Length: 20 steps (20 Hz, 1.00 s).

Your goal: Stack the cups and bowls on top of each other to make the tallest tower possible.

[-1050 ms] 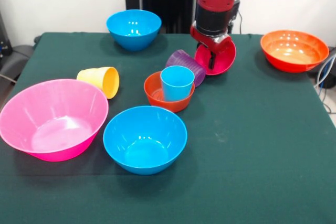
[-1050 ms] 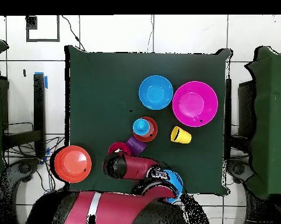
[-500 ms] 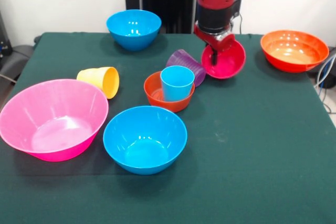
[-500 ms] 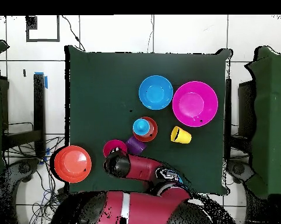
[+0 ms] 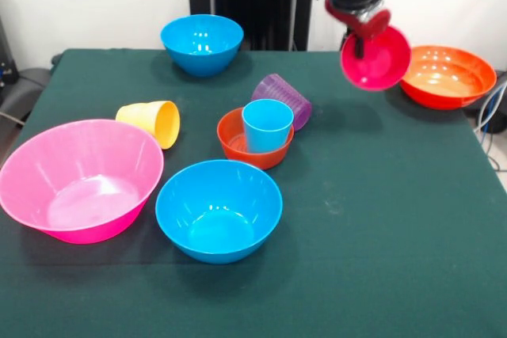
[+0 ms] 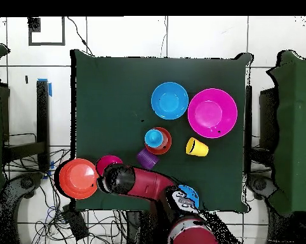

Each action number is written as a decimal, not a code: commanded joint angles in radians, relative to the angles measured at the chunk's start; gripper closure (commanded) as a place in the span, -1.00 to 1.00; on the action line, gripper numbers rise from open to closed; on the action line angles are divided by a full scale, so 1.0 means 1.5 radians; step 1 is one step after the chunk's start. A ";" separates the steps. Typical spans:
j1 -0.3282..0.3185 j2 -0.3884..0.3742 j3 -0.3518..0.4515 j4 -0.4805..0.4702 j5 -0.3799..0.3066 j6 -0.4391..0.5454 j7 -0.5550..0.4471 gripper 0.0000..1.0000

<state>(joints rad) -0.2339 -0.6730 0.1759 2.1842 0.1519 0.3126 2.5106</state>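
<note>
Front view: your hand [image 5: 366, 33] clamped on magenta bowl [image 5: 377, 58] rim, bowl tilted, lifted clear of desk [image 5: 380, 219] beside wide orange bowl [image 5: 444, 75]; blue cup [image 5: 266, 125] waits upright in orange-red bowl [image 5: 254, 138]

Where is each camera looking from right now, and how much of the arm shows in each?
Front view: across the table, facing the robot; gripper holds the magenta bowl aloft.
Overhead view: straight down, base at bottom; the red arm reaches left.
Shared: the blue cup in the orange-red bowl.
</note>
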 commanded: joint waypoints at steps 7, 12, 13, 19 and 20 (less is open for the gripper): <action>0.017 -0.059 0.027 0.007 0.009 0.056 0.046 1.00; 0.006 -0.044 0.007 -0.066 -0.082 0.015 -0.040 1.00; -0.023 -0.025 0.039 -0.076 -0.108 -0.032 -0.076 1.00; -0.183 0.053 0.199 -0.035 -0.252 -0.235 -0.096 1.00; -0.207 0.051 0.212 -0.013 -0.286 -0.265 -0.082 1.00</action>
<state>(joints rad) -0.4091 -0.7180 0.3130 2.1676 -0.0914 0.1702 2.5106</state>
